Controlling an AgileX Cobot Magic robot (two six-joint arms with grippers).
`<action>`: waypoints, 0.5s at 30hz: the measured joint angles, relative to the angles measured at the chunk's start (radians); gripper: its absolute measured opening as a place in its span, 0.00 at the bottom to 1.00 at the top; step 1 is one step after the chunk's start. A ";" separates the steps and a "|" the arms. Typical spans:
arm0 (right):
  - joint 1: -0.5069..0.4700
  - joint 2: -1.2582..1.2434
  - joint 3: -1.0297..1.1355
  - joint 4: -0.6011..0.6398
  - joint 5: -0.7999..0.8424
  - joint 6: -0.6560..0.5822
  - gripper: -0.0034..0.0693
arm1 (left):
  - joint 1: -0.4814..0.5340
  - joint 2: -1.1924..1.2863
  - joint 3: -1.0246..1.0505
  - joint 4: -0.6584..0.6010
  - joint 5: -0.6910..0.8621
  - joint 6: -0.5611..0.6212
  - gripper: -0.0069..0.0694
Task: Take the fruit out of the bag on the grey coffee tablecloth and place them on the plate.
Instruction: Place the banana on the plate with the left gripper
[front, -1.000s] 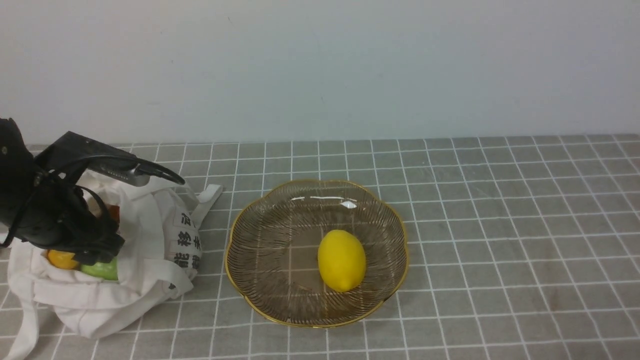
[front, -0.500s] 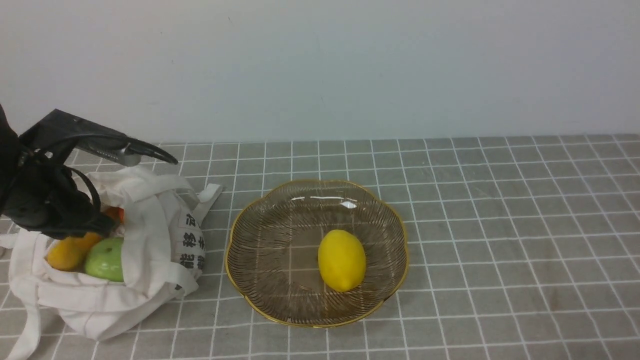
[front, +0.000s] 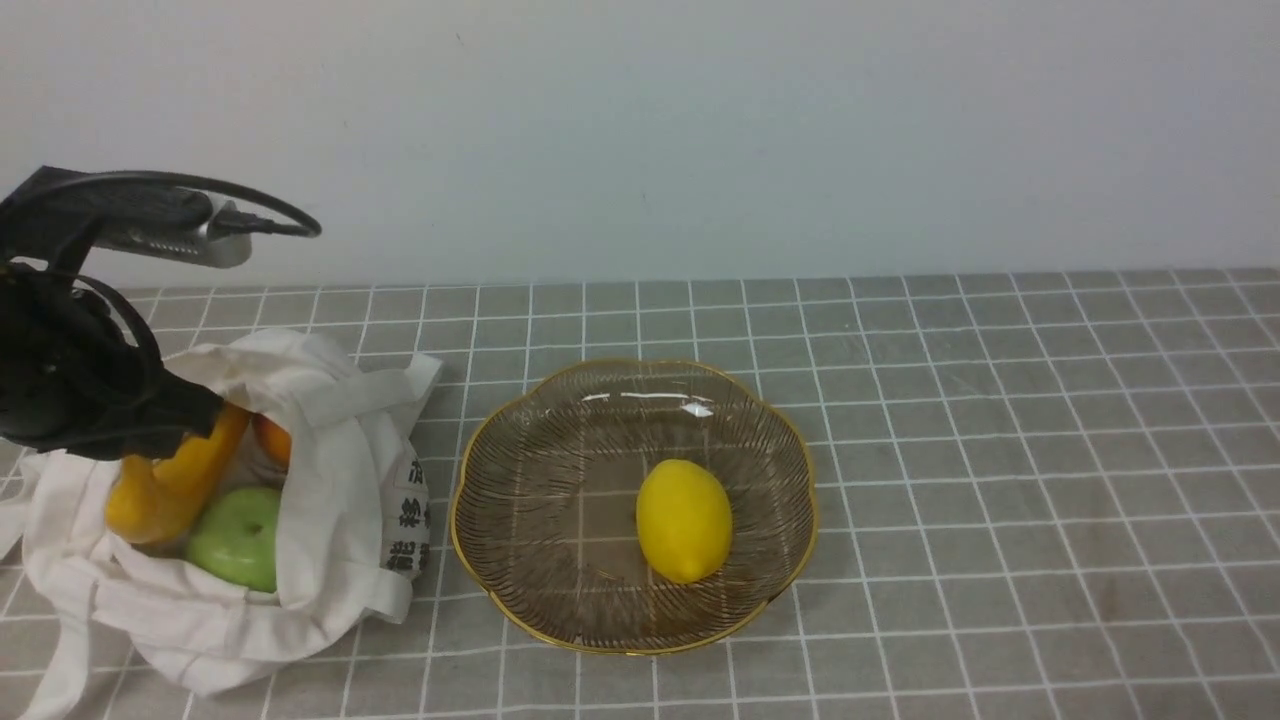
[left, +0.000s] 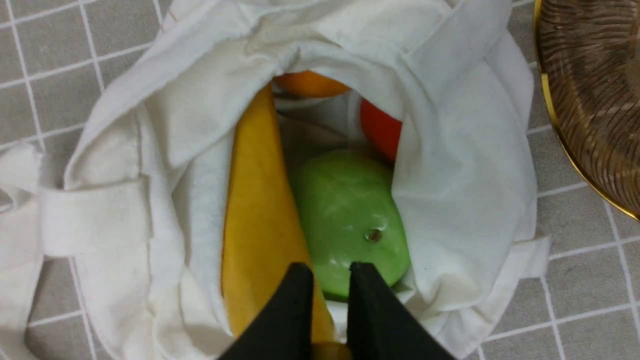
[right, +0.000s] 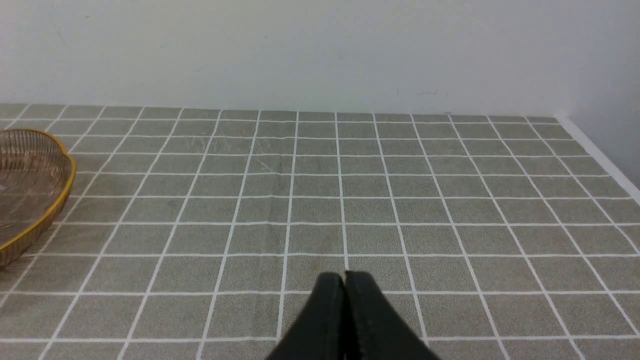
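A: Banana (front: 160, 490) status?
B: Left gripper (left: 327, 280) clamps its upper end; the rest lies in the bag (front: 330, 480), at 9 o'clock from the plate (front: 540, 470).
A: Advice?
B: Lift clear of the bag's mouth, then carry toward 3 o'clock, beside the lemon (front: 683, 520).

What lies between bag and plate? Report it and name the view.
Only a narrow bare strip of grey coffee tablecloth separates bag from plate; the front view shows it.

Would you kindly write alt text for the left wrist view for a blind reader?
The left pincer grips one end of a yellow-orange banana in an open white cloth bag, alongside a green apple and an orange fruit. A gold-rimmed plate sits beside the bag on the checked tablecloth.
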 joint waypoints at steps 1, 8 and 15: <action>0.000 0.000 0.000 0.000 0.000 0.000 0.03 | 0.000 -0.001 -0.001 0.000 0.006 -0.022 0.18; 0.000 0.000 0.000 0.000 0.000 0.000 0.03 | 0.000 -0.001 -0.013 0.023 0.101 -0.175 0.18; 0.000 0.000 0.000 0.000 0.000 0.000 0.03 | 0.000 -0.003 -0.075 0.029 0.258 -0.265 0.18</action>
